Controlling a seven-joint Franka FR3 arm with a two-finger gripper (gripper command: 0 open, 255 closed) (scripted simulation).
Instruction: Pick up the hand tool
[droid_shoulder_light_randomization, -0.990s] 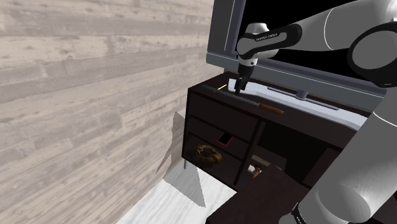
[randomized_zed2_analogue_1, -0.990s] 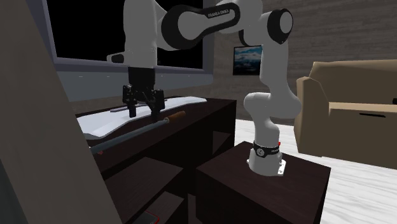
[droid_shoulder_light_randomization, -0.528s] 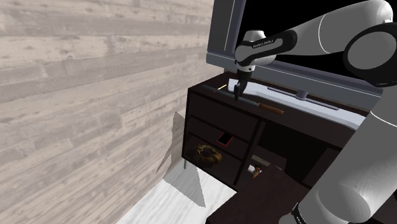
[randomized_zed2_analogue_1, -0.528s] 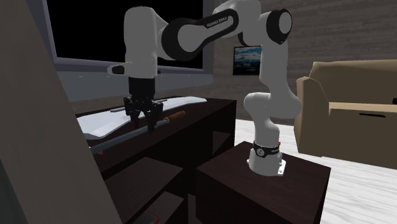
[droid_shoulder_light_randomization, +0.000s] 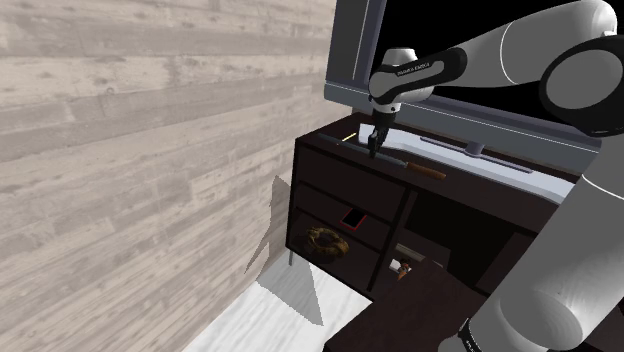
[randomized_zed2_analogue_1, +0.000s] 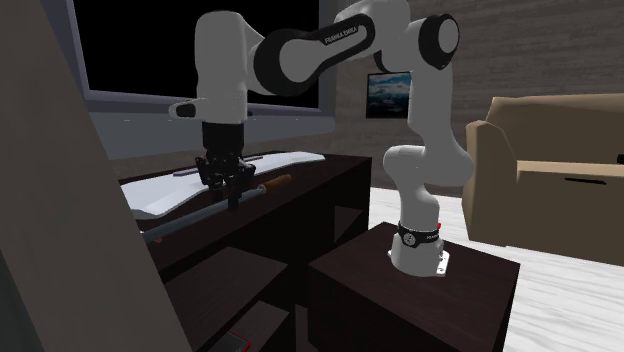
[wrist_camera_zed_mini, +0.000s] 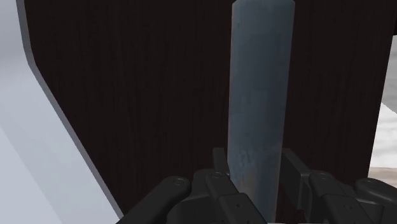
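Gripper (wrist_camera_zed_mini: 254, 170) clamped on the hand tool (wrist_camera_zed_mini: 261, 89), on its grey blade.
Shoulder view: brown handle (droid_shoulder_light_randomization: 432, 173) at the gripper's four o'clock, on the table (droid_shoulder_light_randomization: 322, 137).

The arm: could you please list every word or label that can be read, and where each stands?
"FRANKA EMIKA": white letters on the arm, second exterior view.
Base band: lettering too small to read.
Wrist link, shoulder view: lettering too small to read.
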